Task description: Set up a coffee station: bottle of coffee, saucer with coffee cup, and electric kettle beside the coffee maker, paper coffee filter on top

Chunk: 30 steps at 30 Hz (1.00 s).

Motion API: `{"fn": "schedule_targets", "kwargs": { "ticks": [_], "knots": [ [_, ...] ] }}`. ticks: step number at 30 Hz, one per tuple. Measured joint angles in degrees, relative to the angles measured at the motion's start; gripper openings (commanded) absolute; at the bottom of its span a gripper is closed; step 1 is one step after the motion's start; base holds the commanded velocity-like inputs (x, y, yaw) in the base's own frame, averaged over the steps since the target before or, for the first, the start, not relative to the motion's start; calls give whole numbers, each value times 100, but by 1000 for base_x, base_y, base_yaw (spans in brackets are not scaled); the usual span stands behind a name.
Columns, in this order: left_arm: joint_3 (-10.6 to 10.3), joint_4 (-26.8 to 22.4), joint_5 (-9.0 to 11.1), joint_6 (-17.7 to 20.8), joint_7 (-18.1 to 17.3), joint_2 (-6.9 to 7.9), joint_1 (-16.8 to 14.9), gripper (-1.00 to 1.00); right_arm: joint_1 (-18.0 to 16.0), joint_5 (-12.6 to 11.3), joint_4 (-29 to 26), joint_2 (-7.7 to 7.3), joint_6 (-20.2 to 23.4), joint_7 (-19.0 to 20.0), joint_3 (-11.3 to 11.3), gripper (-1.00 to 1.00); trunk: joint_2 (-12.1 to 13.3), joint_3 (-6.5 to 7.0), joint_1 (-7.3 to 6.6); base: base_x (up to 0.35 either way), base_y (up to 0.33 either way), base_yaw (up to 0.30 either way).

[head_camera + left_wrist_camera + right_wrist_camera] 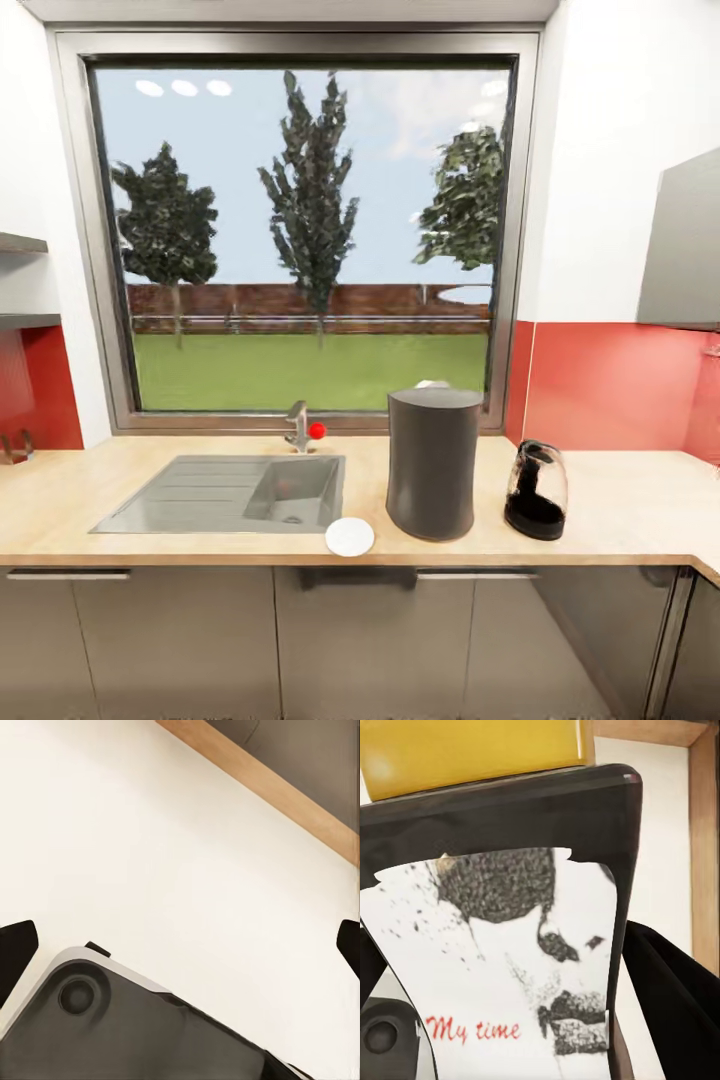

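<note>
The tall dark grey coffee maker [433, 463] stands on the wood-grain kitchen countertop [620, 510], right of the sink. A small white bit [432, 384] peeks over its top; I cannot tell what it is. The glass electric kettle [536, 490] with its black base stands to its right. The white saucer [350, 537] lies at the counter's front edge, left of the coffee maker. In the right wrist view the bottle of coffee [502, 945], with yellow lid and white-and-red label, sits close up between the dark fingers [675, 1005] of my right gripper [521, 982], which is shut on it. My left gripper [180, 945] is open over a pale floor.
A steel sink [235, 492] with a tap and red knob [316, 430] is set in the counter below a large window. Two shelf ends [20, 243] jut from the left wall. A grey wall cabinet [685, 245] hangs at the right, where the counter turns a corner.
</note>
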Motion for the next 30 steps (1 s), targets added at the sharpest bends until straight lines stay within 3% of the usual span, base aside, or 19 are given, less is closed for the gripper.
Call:
{"fn": "schedule_targets", "kwargs": {
  "ticks": [7,14,20,23,25,27,30],
  "knots": [
    [2,0,7,-10,-1,6,0,100,-9,-103,-20,48,12,-14,-11,-100,0,0,-1,-103,-192,0],
    [22,-1,31,11,0,15,1,100,-12,-141,-73,77,28,-371,-12,-100,-1,0,-2,-2,-7,0],
    [27,0,45,14,-6,17,1,100,-17,-109,-617,325,185,-436,2,-100,-1,1,-1,0,0,0],
    [17,0,29,29,-8,17,1,100,-19,-125,-1435,409,499,-430,-1,-100,-2,2,-1,0,0,0],
    [8,0,21,39,-9,17,1,100,-18,-144,-2274,490,867,-431,2,-100,-2,2,-1,0,0,0],
    [3,0,15,48,-9,17,0,100,-18,-175,-3460,704,1504,-426,-2,-100,-1,1,-1,0,0,0],
    [1,-1,13,55,-9,17,1,100,-20,-218,-4502,899,2185,-407,-43,-100,-3,2,-2,0,0,0]
  ]
}}
